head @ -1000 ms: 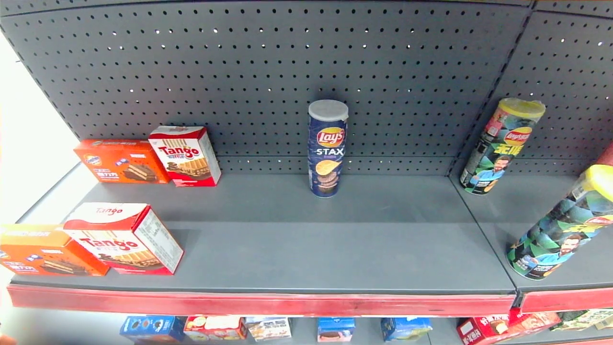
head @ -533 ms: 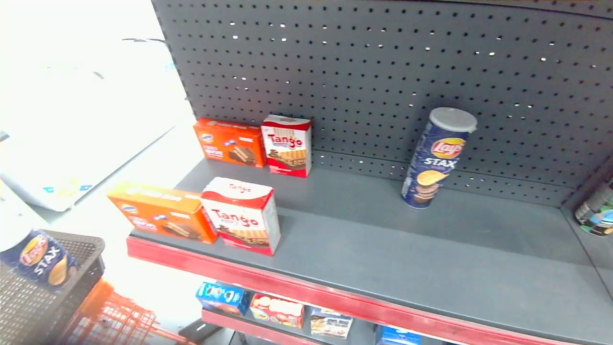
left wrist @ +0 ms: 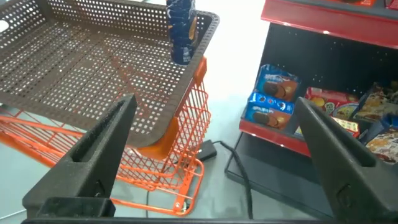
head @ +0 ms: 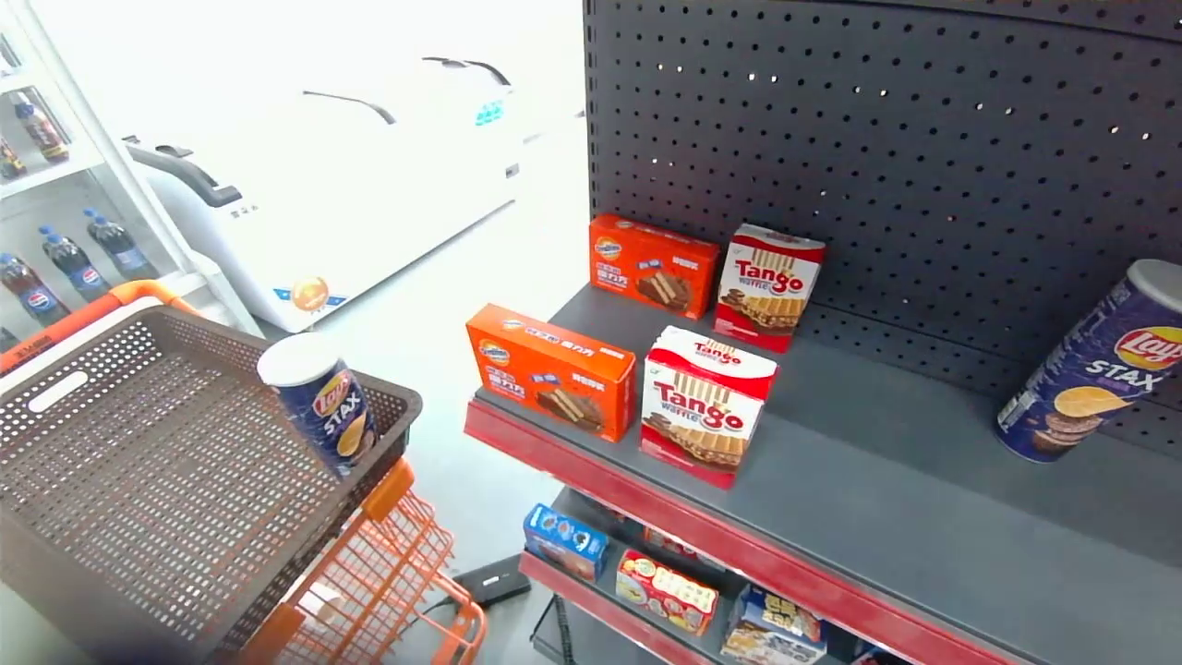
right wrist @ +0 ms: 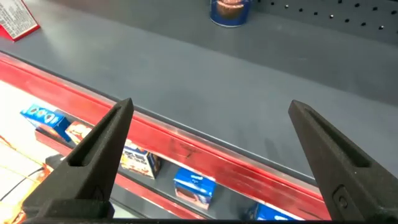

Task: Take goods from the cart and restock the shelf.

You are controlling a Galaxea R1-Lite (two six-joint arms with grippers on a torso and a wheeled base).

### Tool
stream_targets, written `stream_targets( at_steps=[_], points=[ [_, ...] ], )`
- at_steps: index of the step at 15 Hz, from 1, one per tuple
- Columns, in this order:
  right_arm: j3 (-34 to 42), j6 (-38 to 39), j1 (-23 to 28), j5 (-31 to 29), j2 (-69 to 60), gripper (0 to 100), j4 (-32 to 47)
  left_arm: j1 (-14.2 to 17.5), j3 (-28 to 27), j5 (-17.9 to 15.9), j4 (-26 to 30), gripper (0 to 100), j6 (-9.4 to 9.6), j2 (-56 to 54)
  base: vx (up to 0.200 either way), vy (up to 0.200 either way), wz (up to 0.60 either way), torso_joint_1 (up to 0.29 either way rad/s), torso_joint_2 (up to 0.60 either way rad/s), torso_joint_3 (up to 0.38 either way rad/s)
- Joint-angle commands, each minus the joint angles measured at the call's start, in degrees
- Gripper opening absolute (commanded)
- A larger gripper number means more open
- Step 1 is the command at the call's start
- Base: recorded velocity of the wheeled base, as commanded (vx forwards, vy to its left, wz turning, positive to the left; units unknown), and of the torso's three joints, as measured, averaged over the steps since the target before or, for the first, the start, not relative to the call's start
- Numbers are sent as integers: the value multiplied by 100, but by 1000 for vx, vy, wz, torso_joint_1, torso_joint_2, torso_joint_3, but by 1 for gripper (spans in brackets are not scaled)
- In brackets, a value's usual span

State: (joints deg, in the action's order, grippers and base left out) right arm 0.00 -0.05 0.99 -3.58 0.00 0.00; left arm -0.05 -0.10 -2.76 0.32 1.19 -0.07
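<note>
Hanging low beside the orange wire cart [left wrist: 186,155], the left claw [left wrist: 214,102] has its two black fingers spread wide and empty, which I judge is a gap suited to a can's girth. Ahead of it and higher up, a dark blue cylindrical crisp can with a pale lid [head: 319,402] stands upright at the right wall of the brown perforated plastic basket [head: 138,462], well apart from the fingers (an easy side grab, I'd guess). The right claw [right wrist: 211,104], equally open and empty, hovers over the red front lip of the grey metal shelf [right wrist: 205,81]. Beyond it, a second blue can [right wrist: 230,11] stands back by the pegboard, leaving the front free. That can's top is cut off, and whether the basket can leans on the wall I can't tell.
</note>
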Motion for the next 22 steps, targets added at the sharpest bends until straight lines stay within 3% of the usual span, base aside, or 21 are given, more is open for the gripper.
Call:
stream_targets(
  at_steps=[1,5,7,9,12,14,16,17,18,20,22],
  points=[
    [0,-4,-2,-2,0,100,0,5,1,-6,-5,100,4,7,0,0,0,0,0,0],
    [0,-4,-2,-2,0,100,0,5,1,109,-5,100,12,7,0,0,0,0,0,0],
    [0,-4,-2,-2,0,100,0,5,-377,258,179,100,65,7,0,0,0,0,0,0],
    [0,-4,-2,-2,0,100,0,-4,-1001,284,689,100,65,614,0,0,0,0,0,0],
    [0,-4,-2,-2,0,100,0,-21,-1388,267,601,100,-23,2011,0,0,0,0,0,0],
    [0,-4,-2,-2,0,100,0,-101,-1502,267,-295,100,-67,3207,0,0,0,0,0,0],
    [0,-4,-2,-2,0,100,0,339,-1537,152,-963,100,-163,4226,0,0,0,0,0,0],
    [0,-4,-2,-2,0,100,0,400,-1572,38,-1438,100,-181,4771,0,0,0,0,0,0],
    [0,-4,7,-2,0,100,0,400,-1572,29,-1473,100,-181,4806,0,0,0,0,0,0],
    [0,-4,-2,-2,0,100,0,699,-1906,-50,-2088,100,21,6151,0,0,0,0,0,0],
    [0,-4,-2,-2,0,100,0,743,-1950,-23,-2721,100,39,6977,0,0,0,0,0,0]
  ],
)
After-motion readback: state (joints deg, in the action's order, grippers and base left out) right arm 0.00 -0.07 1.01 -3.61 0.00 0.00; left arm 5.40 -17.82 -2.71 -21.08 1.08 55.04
